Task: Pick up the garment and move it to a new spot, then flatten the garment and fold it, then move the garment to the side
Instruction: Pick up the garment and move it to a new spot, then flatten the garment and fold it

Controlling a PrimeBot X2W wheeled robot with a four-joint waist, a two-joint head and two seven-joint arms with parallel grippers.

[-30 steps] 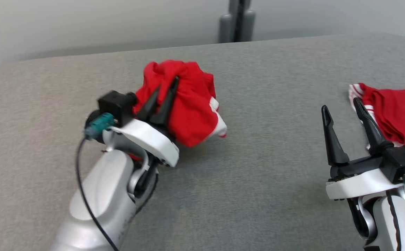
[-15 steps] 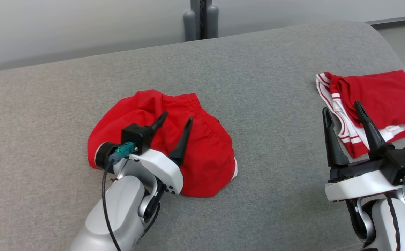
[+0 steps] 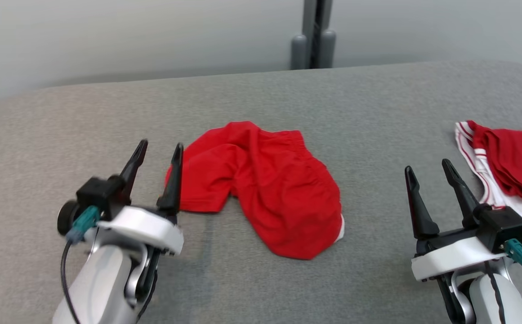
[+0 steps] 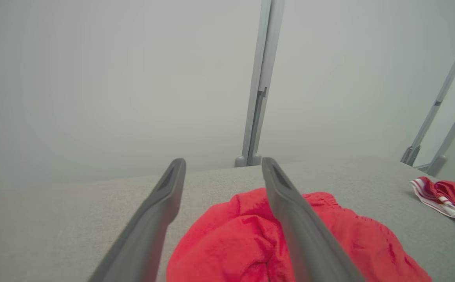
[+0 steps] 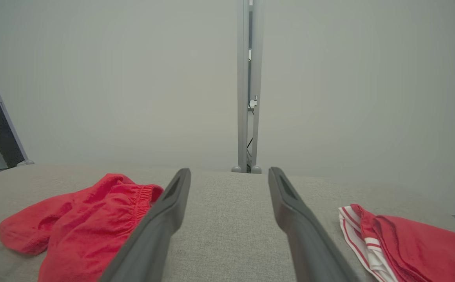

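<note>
Lying crumpled near the middle of the grey padded surface (image 3: 261, 85), the red garment (image 3: 269, 189) is loose and no gripper holds it. Its elastic waistband is turned to the far side, and a thin white edge shows at its near right corner. The left gripper (image 3: 159, 147) stands just beside the garment's left edge, well above the surface, with its two dark fingers spread apart and nothing between them. In the left wrist view, one of these fingers (image 4: 290, 211) passes in front of the red cloth, but I cannot tell if it touches it. The right gripper (image 3: 428, 164) is well apart from this garment, at the right side, its fingers also spread and empty. Just beyond it, at the right edge of the surface, lies a second red garment (image 3: 510, 168) with white stripes, lying flatter. Behind the surface is a pale wall with a grey post (image 3: 313, 36) standing upright.
</note>
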